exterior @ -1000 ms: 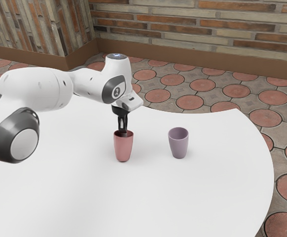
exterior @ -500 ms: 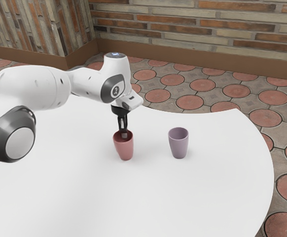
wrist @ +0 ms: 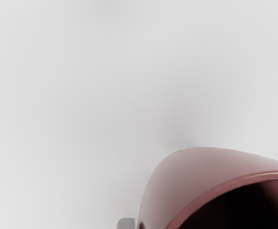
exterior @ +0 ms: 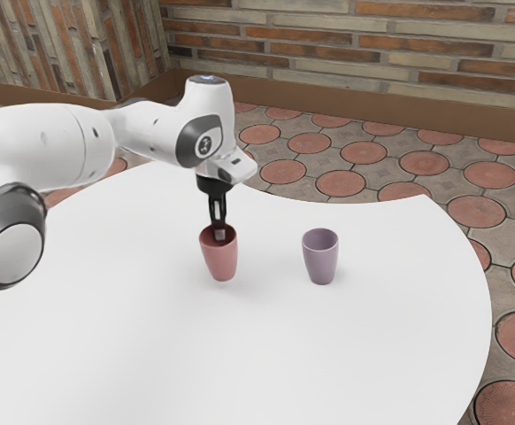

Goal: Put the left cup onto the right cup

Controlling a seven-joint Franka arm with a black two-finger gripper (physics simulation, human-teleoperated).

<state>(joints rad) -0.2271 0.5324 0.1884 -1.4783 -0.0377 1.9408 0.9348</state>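
The black two-finger gripper (exterior: 219,232) points straight down from the white arm (exterior: 80,159), which reaches in from the exterior view's left. Its fingers are drawn close together and pinch the far wall of a dusty-pink tapered cup (exterior: 219,258) at the rim, one finger dipping inside the mouth and the other against the outside, as far as the exterior view lets me read it. The cup stands upright under the gripper with a soft shadow below its base (whether the base touches the surface I cannot tell). It sits over the round white desk (exterior: 328,354), toward the exterior view's left of a mauve tapered cup (exterior: 319,257), which stands upright on the desk, apart from the pink one and untouched. In the wrist view the pink cup's (wrist: 210,181) curved outer wall and dark mouth lie just under the hand, with the bare desk (wrist: 81,95) beyond. Behind the desk are a floor (exterior: 399,177) of round terracotta tiles and a brick wall (exterior: 372,35).
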